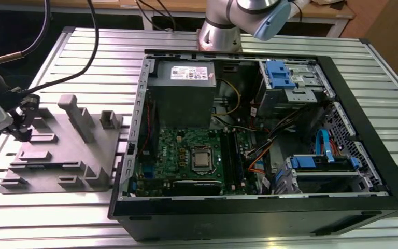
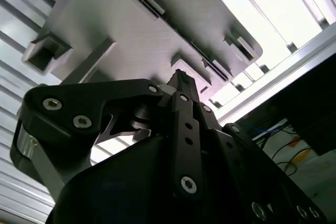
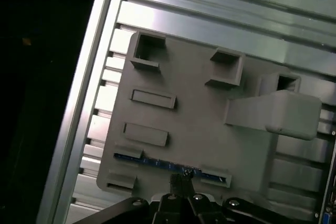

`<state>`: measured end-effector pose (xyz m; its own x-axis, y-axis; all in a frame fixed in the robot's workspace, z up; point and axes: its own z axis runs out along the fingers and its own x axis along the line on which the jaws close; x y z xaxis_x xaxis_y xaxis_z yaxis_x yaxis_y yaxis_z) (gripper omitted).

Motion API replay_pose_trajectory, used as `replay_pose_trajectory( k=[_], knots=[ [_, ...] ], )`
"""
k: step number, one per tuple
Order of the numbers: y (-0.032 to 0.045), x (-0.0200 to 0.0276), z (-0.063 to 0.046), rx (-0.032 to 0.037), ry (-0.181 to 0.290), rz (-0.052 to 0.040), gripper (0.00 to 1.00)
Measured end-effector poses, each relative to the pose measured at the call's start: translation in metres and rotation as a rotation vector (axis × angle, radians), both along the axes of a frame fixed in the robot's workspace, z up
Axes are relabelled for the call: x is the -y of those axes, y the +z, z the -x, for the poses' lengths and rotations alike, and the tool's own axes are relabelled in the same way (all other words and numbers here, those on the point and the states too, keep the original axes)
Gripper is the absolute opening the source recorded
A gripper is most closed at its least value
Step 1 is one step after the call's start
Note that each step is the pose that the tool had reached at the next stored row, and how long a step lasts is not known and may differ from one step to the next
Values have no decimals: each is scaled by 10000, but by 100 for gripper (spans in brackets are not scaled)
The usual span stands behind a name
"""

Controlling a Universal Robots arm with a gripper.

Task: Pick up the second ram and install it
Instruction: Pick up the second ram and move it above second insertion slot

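The second ram (image 3: 149,160) is a thin dark-blue stick standing on edge in the slots of a grey fixture plate (image 3: 199,124), running across the plate. My gripper (image 3: 181,177) sits at the stick's middle, its fingers drawn together above the top edge. In the second wrist view the fingertips (image 2: 181,78) meet above the same plate (image 2: 121,30). In the exterior view the gripper (image 1: 23,135) hangs over the plate's (image 1: 68,155) side at the exterior view's left, well away from the green motherboard (image 1: 185,155).
An open black computer case (image 1: 365,171) lies at the exterior view's right, with a grey power supply (image 1: 182,93) and black slot rails (image 1: 231,155) beside the processor socket. Upright posts (image 1: 78,116) rise from the fixture plate. The arm's base (image 1: 219,31) stands behind the case.
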<state>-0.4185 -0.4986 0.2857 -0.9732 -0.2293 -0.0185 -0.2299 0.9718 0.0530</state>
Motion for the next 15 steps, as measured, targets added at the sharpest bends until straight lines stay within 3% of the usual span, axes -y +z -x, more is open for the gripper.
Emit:
replay_pose_trajectory(
  k=[15],
  knots=[
    [-58,0,0,0,2724,0,7]
  ],
)
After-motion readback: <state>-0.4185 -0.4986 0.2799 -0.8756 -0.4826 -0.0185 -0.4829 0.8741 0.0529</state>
